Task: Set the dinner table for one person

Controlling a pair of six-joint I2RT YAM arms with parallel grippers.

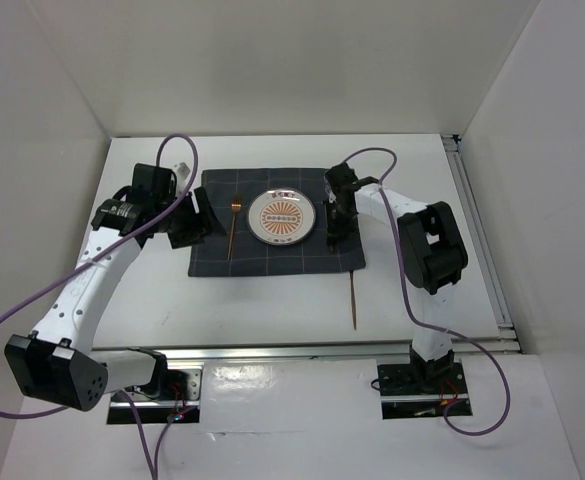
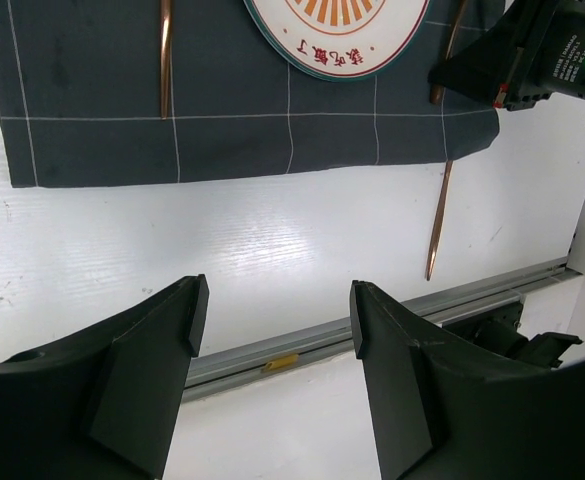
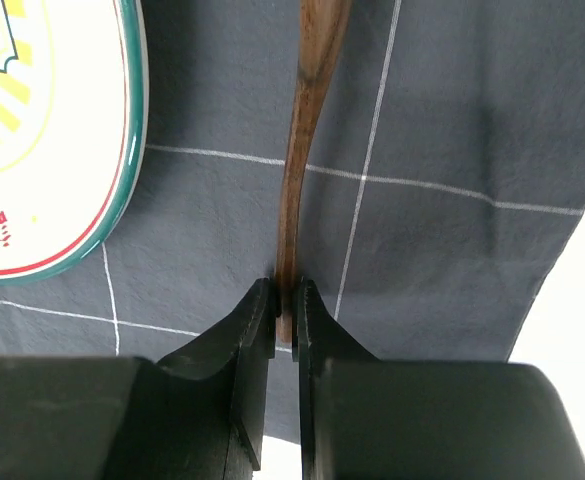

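While a stick (image 1: 354, 300), unseen by the right wrist view, trails off the near right corner of the mat (image 1: 272, 262) onto the white table (image 1: 272, 310), the left claw (image 2: 277, 290) gapes empty and the right claw (image 3: 284, 292) pinches just the tip of a brown handle (image 3: 307, 130) beside the plate (image 3: 62, 150), so slight a hold that it may twist askew on release.

One camera looks down from behind my bases; both wrist cameras peer close past my jaws, sharing plate (image 2: 337, 35) and mat (image 3: 442, 120).
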